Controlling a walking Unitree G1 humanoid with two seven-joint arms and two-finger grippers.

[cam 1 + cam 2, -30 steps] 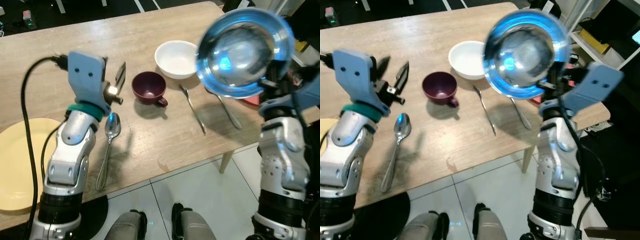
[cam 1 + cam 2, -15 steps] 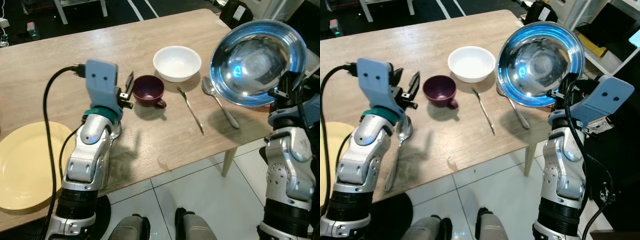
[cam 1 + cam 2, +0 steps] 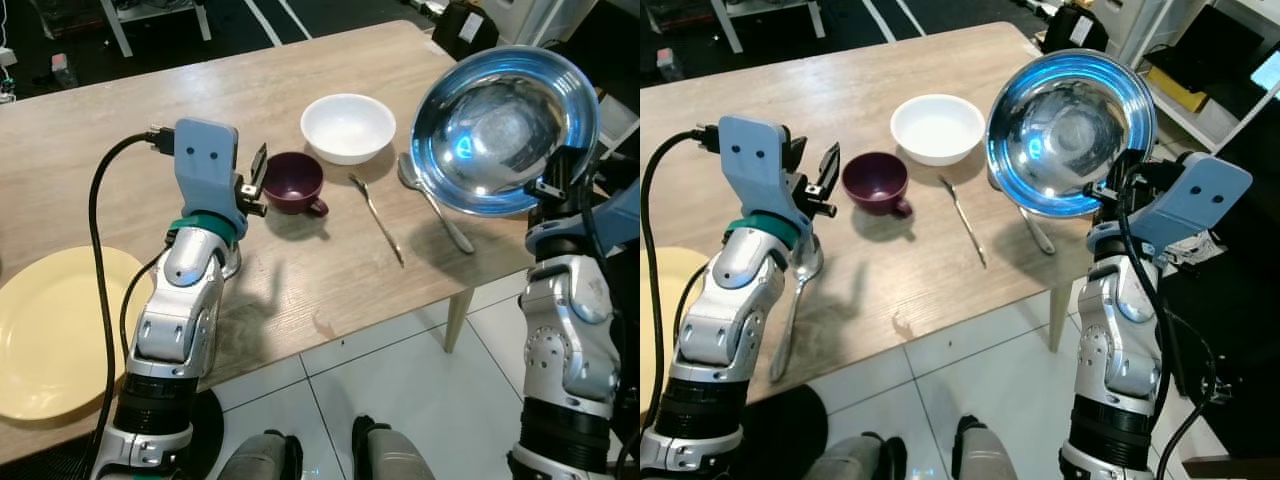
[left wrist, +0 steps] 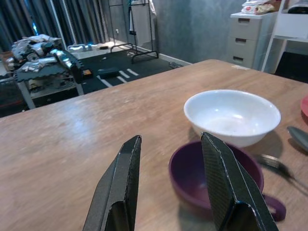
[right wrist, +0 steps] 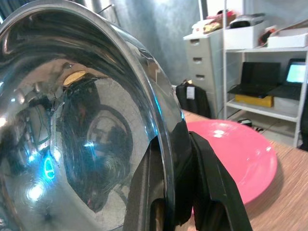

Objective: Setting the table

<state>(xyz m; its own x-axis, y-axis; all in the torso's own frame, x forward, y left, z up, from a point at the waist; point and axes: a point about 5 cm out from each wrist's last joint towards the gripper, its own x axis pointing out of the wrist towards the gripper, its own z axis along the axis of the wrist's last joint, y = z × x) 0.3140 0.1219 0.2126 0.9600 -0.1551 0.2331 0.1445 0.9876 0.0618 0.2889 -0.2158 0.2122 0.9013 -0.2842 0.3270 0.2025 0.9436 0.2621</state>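
Note:
My right gripper (image 3: 553,186) is shut on the rim of a shiny steel bowl (image 3: 505,128), held tilted in the air over the table's right end, its inside facing me. In the right wrist view the fingers (image 5: 207,192) pinch the bowl's rim (image 5: 159,120). My left gripper (image 3: 256,176) stands open just left of a purple cup (image 3: 294,182), apart from it; the left wrist view shows the cup (image 4: 211,178) ahead between the fingers. A white bowl (image 3: 348,127) sits behind the cup. A fork (image 3: 377,215) and a spoon (image 3: 430,200) lie to the right.
A yellow plate (image 3: 50,340) lies at the near left of the wooden table (image 3: 300,280). Another spoon (image 3: 795,295) lies under my left forearm. A pink plate (image 5: 236,159) sits at the table's right end below the steel bowl. White floor tiles run along the front edge.
Over the second my left gripper came closer to the purple cup and my arm now covers the near spoon. The steel bowl stays raised in my right gripper. The camera view shifted.

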